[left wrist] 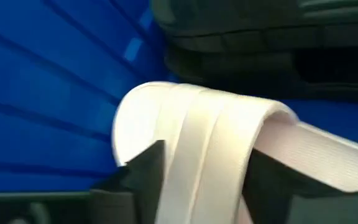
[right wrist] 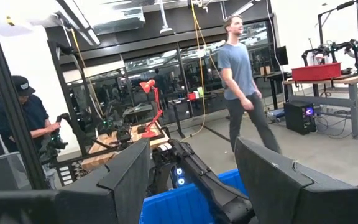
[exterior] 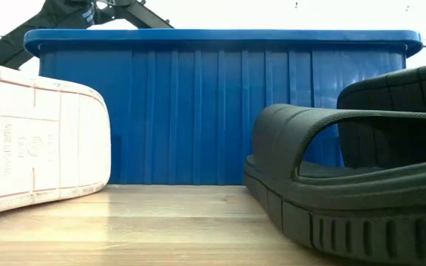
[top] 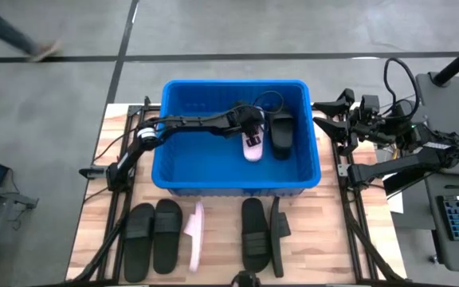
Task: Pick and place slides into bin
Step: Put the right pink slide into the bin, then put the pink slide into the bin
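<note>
The left claw (top: 253,127) reaches into the blue bin (top: 178,171), its fingers (left wrist: 143,169) astride the pink slide's (top: 252,147) strap; whether they still pinch it, I cannot tell. Beside it lies a black slide (top: 282,133). Best spread fully, then rise straight clear. The right claw (right wrist: 191,171) waits, fingers apart, off the table.

The bin (top: 213,171) was glossy blue plastic with ribbed walls; the table (top: 333,231) was pale, smooth wood planks. The black slides (top: 142,231) looked matt and rubbery, ridged at the sole edge; the pale slide (left wrist: 191,143) was smooth, faintly shiny
</note>
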